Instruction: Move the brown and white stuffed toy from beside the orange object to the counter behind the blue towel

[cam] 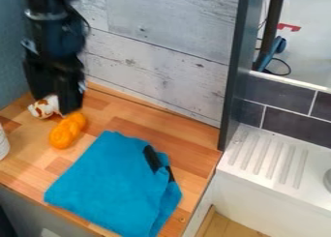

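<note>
The black gripper (59, 99) hangs at the upper left, low over the wooden counter (132, 120). I cannot tell whether its fingers are wide or narrow, or whether they hold anything. A white toy with reddish-brown patches (44, 108) lies right at the gripper's lower end, partly hidden by it and showing mostly on its left side in the view. Just below the gripper's tip is a lumpy orange thing (67, 130), close beside the patched toy; whether the tip touches it is unclear.

Nearer the camera and to the right, a folded blue cloth (113, 183) lies flat on the counter, apart from the gripper, with black strips (153, 158) at its right corner. A white object (3, 143) is cut off at the left edge. Behind the counter stands a whitewashed plank wall (155, 62); right of a dark upright panel (234, 71) are grey tiles (283, 122) and a white ridged drainboard (265, 170).
</note>
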You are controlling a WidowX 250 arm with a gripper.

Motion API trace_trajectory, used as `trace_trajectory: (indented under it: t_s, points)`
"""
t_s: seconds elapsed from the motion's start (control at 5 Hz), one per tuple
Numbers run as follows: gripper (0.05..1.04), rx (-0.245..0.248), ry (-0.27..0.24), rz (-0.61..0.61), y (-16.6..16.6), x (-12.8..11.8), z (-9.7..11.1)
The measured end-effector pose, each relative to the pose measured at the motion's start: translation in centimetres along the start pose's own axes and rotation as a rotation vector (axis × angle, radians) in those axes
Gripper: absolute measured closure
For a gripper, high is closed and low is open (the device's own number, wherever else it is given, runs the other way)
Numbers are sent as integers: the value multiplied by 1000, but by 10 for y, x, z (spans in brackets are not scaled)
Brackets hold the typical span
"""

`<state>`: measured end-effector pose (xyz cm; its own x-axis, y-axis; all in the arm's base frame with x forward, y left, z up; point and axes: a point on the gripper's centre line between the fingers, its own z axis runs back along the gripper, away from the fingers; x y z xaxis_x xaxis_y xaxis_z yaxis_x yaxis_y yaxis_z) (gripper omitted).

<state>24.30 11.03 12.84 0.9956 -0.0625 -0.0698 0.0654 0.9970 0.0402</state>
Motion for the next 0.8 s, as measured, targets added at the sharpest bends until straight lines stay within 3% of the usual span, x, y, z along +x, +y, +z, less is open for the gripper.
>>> trace_trajectory:
  t_s: [0.2, 0.4, 0.6, 0.8]
  points:
    - [83, -13, -68, 57, 33, 7, 12]
    - [83, -40, -103, 94, 65, 16, 10]
    - [83, -33, -159, 107, 87, 34, 5]
    - [83, -12, -176, 63, 102, 53, -10]
